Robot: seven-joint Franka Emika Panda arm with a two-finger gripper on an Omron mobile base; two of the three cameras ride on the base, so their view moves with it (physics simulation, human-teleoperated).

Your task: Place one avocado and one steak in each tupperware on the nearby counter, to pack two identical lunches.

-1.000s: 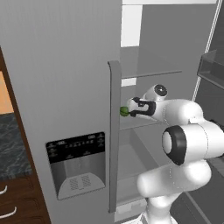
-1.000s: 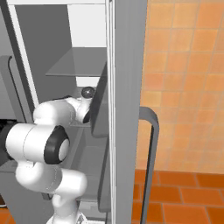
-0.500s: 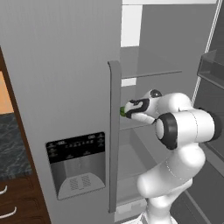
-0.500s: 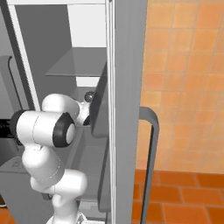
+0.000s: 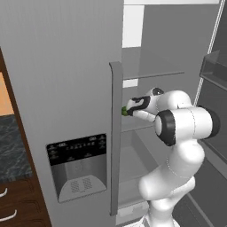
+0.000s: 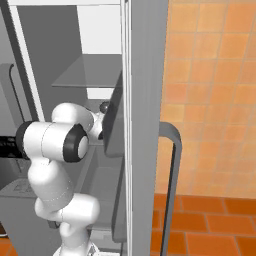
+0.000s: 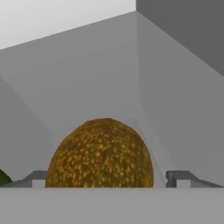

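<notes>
In the left base view the arm reaches into the open fridge (image 5: 177, 53), its gripper (image 5: 127, 109) at the edge of a glass shelf (image 5: 155, 75) level, just behind the door handle (image 5: 115, 133), with a small dark-green avocado (image 5: 124, 111) showing at its tip. The hand view brings what the base views cannot: a brownish, yellow-speckled oval avocado (image 7: 100, 153) sits right between the two finger tips (image 7: 179, 178), the jaws standing wide apart on either side of it, not clamped, and a sliver of a second green thing (image 7: 3, 177) at the left edge. The right base view has the hand hidden behind the fridge door (image 6: 145, 100), beside an orange tiled wall (image 6: 215, 90), while the left base view shows a strip of the dark marbled desk (image 5: 11, 146) at far left.
</notes>
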